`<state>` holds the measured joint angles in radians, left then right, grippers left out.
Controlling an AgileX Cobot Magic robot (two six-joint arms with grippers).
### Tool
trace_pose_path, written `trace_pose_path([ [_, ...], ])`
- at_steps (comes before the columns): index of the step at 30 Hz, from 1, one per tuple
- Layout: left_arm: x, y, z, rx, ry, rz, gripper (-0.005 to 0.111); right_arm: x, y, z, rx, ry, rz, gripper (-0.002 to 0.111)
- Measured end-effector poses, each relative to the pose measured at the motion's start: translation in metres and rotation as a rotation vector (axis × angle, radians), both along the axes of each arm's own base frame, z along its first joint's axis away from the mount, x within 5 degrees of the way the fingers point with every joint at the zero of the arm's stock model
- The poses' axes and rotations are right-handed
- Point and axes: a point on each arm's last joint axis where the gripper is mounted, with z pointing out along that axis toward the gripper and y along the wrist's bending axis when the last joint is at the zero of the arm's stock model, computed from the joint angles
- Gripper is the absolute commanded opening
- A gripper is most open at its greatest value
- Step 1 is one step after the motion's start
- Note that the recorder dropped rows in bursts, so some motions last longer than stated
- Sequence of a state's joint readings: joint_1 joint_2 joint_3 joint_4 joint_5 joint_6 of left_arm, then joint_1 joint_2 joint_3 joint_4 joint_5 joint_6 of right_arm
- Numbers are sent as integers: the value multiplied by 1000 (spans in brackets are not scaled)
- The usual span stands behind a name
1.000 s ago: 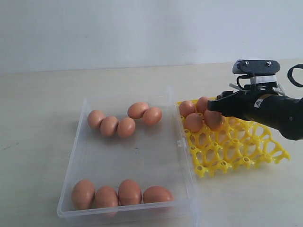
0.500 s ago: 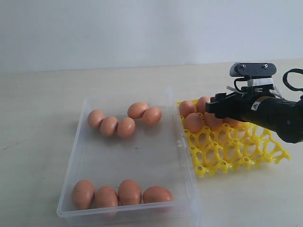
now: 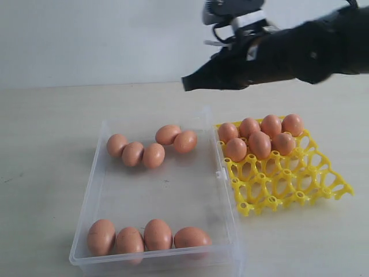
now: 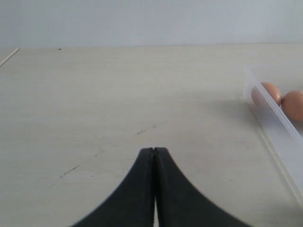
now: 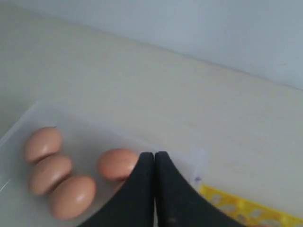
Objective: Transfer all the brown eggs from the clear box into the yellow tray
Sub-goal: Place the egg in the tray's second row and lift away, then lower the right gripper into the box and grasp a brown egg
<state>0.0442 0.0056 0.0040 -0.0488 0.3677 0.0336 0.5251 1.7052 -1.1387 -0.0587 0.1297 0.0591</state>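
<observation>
Rising right pincer [image 3: 186, 82], off yellow tray [image 3: 288, 183]

Bright, even, diffuse light, faint soft shadows, mild washed-out haze, left fingers [image 4: 135, 198] softly blurred

Nine smooth brown eggs [image 3: 153, 155] lay in the shallow clear plastic box [image 3: 167, 193]; seven sat in the adjoining yellow lattice tray [image 3: 271, 199].

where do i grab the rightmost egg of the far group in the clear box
Take that egg from straight above, jaws across its middle, one on the near flank, one on the far. It lies on its side with another egg touching its left end, leaving those flanks free.
</observation>
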Motion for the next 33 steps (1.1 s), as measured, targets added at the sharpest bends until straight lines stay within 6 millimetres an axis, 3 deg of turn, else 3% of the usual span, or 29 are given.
trace_pose_path([
  [4,0,0,0,0,0,0,0,-1,47,4,-70,122,132,7],
  [7,0,0,0,0,0,0,0,3,73,-6,3,239,135,16],
  [12,0,0,0,0,0,0,0,22,93,-39,114,399,7,52],
  [15,0,0,0,0,0,0,0,29,98,-62,155,493,-88,63],
  [21,0,0,0,0,0,0,0,35,98,-97,136,572,-194,62],
  [30,0,0,0,0,0,0,0,38,99,-120,95,591,-218,62],
  [33,0,0,0,0,0,0,0,43,102,-128,92,594,-220,56],
])
